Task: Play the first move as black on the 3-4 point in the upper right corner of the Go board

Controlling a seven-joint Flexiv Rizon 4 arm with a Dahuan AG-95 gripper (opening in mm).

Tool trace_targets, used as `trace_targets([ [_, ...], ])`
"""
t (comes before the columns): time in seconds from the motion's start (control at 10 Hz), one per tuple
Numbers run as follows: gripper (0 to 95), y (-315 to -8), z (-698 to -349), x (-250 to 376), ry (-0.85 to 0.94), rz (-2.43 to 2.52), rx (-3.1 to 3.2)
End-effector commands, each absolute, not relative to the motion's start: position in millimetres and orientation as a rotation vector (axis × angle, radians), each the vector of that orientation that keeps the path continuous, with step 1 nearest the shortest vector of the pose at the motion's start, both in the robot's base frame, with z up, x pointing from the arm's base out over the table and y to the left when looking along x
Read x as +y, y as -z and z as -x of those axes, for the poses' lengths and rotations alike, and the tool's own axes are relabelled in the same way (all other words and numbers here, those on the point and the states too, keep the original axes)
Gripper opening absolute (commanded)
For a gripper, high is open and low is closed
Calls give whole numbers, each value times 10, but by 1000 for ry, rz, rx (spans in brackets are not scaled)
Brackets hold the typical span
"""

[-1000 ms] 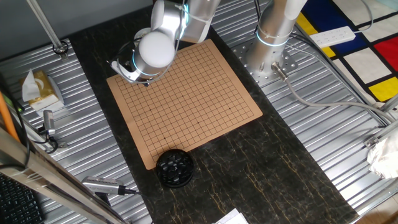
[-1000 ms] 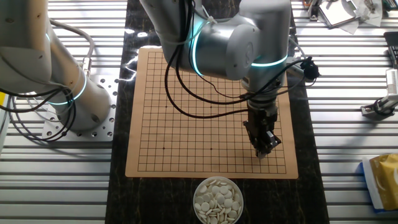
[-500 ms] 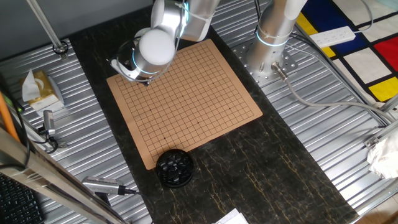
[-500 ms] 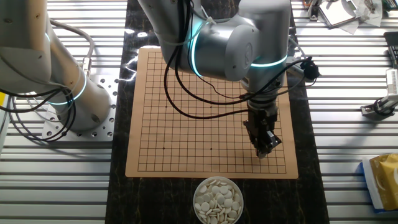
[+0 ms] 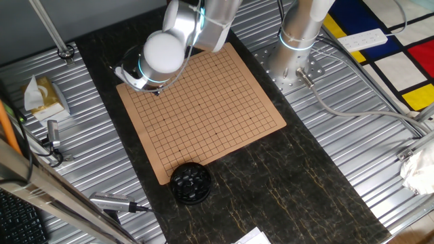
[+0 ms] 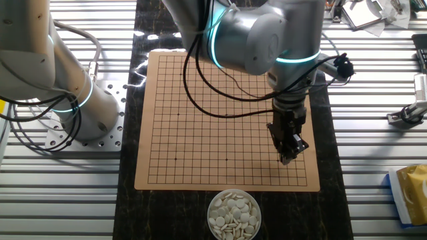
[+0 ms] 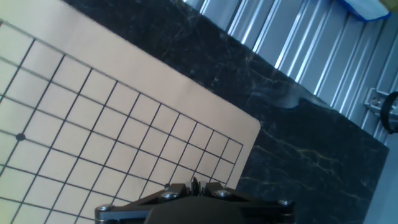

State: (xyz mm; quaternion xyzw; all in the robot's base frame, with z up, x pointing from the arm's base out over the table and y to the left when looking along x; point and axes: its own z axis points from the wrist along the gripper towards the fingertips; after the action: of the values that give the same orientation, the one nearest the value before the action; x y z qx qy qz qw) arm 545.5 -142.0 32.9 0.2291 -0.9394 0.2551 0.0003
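The robot's two-finger pincer (image 6: 287, 157) hangs over the tan wooden gridded Go board (image 6: 200, 120) near one corner; its fingers are pressed nearly together on a tiny glossy black stone (image 7: 194, 185), barely visible; the round bowl of whitish stones (image 6: 233, 214) sits just beside the board's edge.

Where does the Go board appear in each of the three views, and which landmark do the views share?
One fixed view: Go board centre-left, seen as a diamond.
Other fixed view: board centre, squared up.
Hand view: its corner fills the left.
Shared landmark: the dark marble mat under it.
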Motion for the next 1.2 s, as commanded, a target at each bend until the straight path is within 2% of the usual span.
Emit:
trace_targets([
  [0.1, 0, -323, -5447, -1424, -806, -719, -2946],
  [1.2, 0, -217, -5364, -1489, -823, -731, -2931],
])
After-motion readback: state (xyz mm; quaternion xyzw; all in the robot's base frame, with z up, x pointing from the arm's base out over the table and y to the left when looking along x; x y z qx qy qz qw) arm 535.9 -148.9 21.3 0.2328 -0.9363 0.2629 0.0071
